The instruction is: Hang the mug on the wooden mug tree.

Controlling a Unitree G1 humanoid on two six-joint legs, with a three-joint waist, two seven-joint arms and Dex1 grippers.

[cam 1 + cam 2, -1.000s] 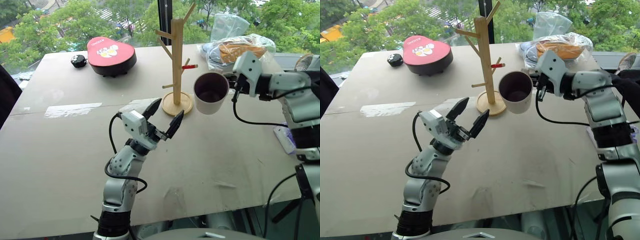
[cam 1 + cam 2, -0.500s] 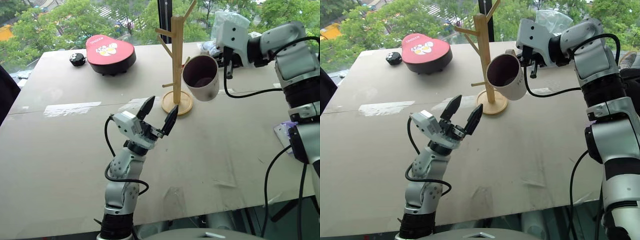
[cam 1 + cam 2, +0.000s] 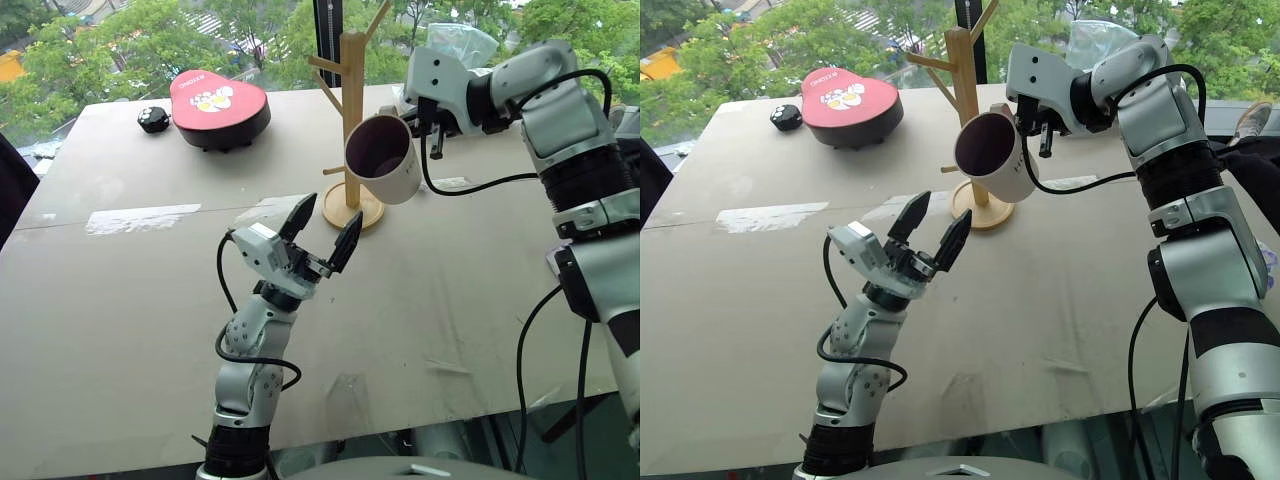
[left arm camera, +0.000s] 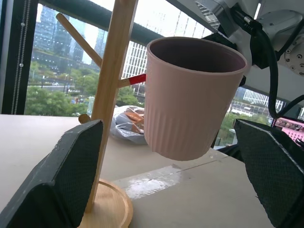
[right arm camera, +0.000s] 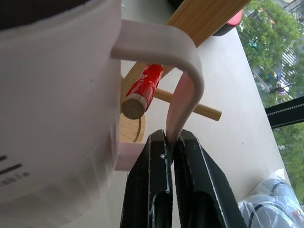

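Nearest, the left gripper [image 3: 322, 232] rises over the front part of the pale surface [image 3: 120, 300], its two black fingers [image 3: 300, 216] spread wide and released, grasping nothing; it points up and away toward the mug tree.

Beyond it, near the middle of the surface, stands the wooden mug tree [image 3: 352, 120], a tall light-wood post on a round disc base with pegs angling upward from the post; the mug [image 3: 383, 160] hangs in the air right in front of the post, clear of the surface, tilted so that its dark maroon mouth faces up and toward the camera; its cream wall overlaps the post in the head views.

The right gripper [image 5: 170, 142] reaches in from the right and carries the mug; its fingers [image 5: 152, 161] are clenched on the thin loop handle, one finger on each side of the strap; in the right wrist view the red-tipped peg [image 5: 141, 91] shows within the handle's opening, its round wooden end facing the camera, and whether it has passed into the loop cannot be told.

Farther back on the left lies a red-topped black case [image 3: 220, 103], with a small black object [image 3: 152, 120] beside it; at the far right edge sit clear plastic bags [image 3: 462, 48]; behind the surface are green treetops.
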